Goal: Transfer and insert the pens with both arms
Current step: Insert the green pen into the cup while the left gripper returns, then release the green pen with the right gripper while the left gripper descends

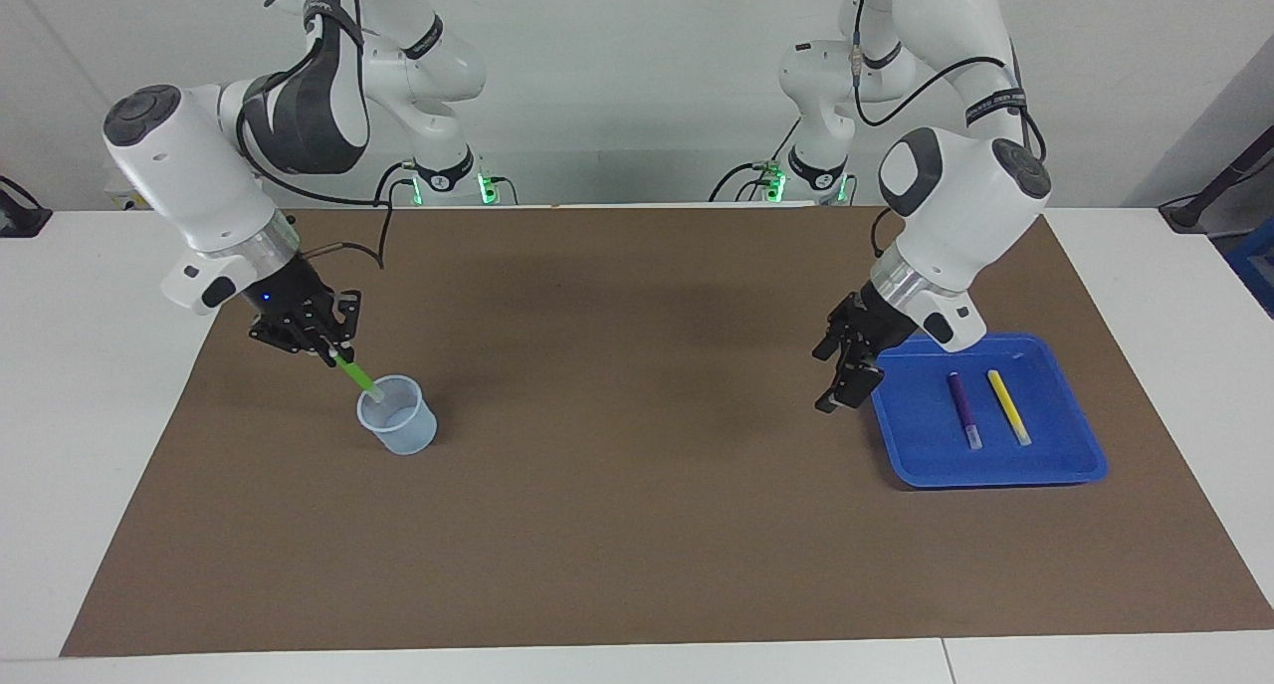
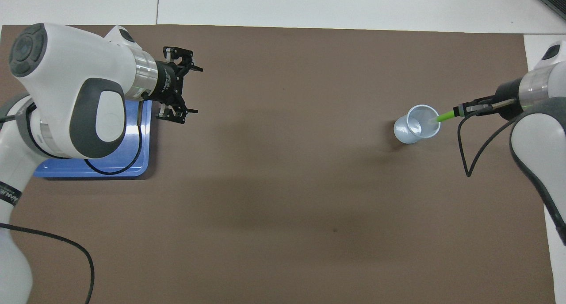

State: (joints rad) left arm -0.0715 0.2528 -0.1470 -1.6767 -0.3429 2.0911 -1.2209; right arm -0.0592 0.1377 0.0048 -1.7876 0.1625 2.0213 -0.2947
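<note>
My right gripper [image 1: 330, 353] [image 2: 462, 111] is shut on the green pen [image 1: 353, 373] [image 2: 445, 116], which slants down with its whitish cap end at the rim of a pale translucent cup [image 1: 398, 427] [image 2: 415, 130]. My left gripper [image 1: 846, 365] [image 2: 185, 91] hangs open and empty over the mat beside the blue tray [image 1: 995, 470] [image 2: 146, 162], at the tray's edge toward the table's middle. The purple pen [image 1: 962, 408] and the yellow pen [image 1: 1007, 406] lie side by side in the tray. In the overhead view the left arm covers both of them.
A brown mat [image 1: 637, 525] [image 2: 287, 206] covers most of the white table. The cup stands toward the right arm's end, the tray toward the left arm's end. Bare mat lies between them.
</note>
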